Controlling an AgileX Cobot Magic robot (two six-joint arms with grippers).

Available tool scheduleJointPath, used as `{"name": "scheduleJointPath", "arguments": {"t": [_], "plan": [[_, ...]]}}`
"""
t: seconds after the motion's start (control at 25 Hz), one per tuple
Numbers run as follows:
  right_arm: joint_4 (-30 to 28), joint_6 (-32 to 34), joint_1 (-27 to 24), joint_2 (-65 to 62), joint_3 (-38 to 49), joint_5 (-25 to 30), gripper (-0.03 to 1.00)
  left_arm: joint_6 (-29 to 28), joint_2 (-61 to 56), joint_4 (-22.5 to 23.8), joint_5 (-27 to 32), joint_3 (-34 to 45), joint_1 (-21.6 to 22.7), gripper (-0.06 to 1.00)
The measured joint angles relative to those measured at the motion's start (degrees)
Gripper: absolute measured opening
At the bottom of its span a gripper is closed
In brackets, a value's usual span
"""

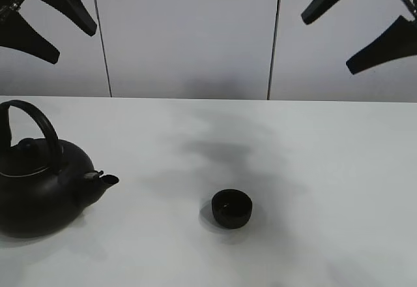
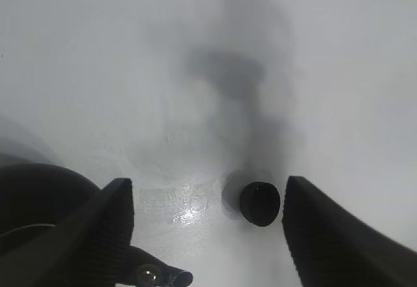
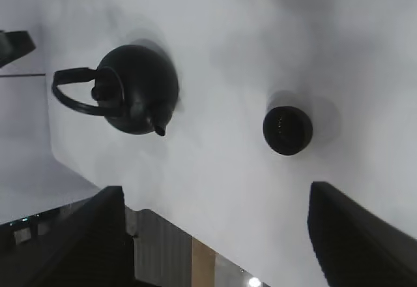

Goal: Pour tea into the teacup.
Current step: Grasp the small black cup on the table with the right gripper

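White table [image 1: 326, 169] | teacup [image 1: 232, 208] upright, mouth up | left, right jaws open, empty

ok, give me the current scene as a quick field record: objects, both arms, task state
teapot: black, upright at the left of the table, spout toward the right
teacup: small, black, upright near the table's middle, apart from the teapot
cup contents: cannot tell
left gripper: raised above the table, fingers open, holding nothing
right gripper: raised above the table, fingers open, holding nothing
task state: teapot not grasped, pouring not begun
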Motion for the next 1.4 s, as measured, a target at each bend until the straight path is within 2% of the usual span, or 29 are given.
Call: {"name": "scheduleJointPath", "arguments": {"t": [0.16,0.24,0.44,0.56,0.64,0.84,1.12,1.4], "plan": [[-2.6,-0.9,2.2,-0.3,-8.3,2.5,0.54,0.0,0.0,0.0,0.0,0.0,0.0,0.48],[-8.3,-1.0,5.9,-0.5,-13.1,2.8,0.54,0.0,0.0,0.0,0.0,0.0,0.0,0.48],[-27.7,1.9,20.4,-0.5,-18.8,3.9,0.54,0.0,0.0,0.0,0.0,0.0,0.0,0.48],[-36.3,4.7,27.5,0.6,-18.9,3.7,0.54,0.0,0.0,0.0,0.0,0.0,0.0,0.48],[-39.5,6.3,30.8,2.3,-18.9,3.5,0.54,0.0,0.0,0.0,0.0,0.0,0.0,0.48],[-41.2,7.9,34.1,9.4,-18.9,2.6,0.54,0.0,0.0,0.0,0.0,0.0,0.0,0.48],[-40.6,9.0,34.4,21.6,-18.9,1.7,0.54,0.0,0.0,0.0,0.1,0.0,0.0,0.48],[-38.7,9.1,34.4,28.9,-18.9,-2.9,0.54,0.0,0.0,0.0,0.1,0.0,0.0,0.48]]}}
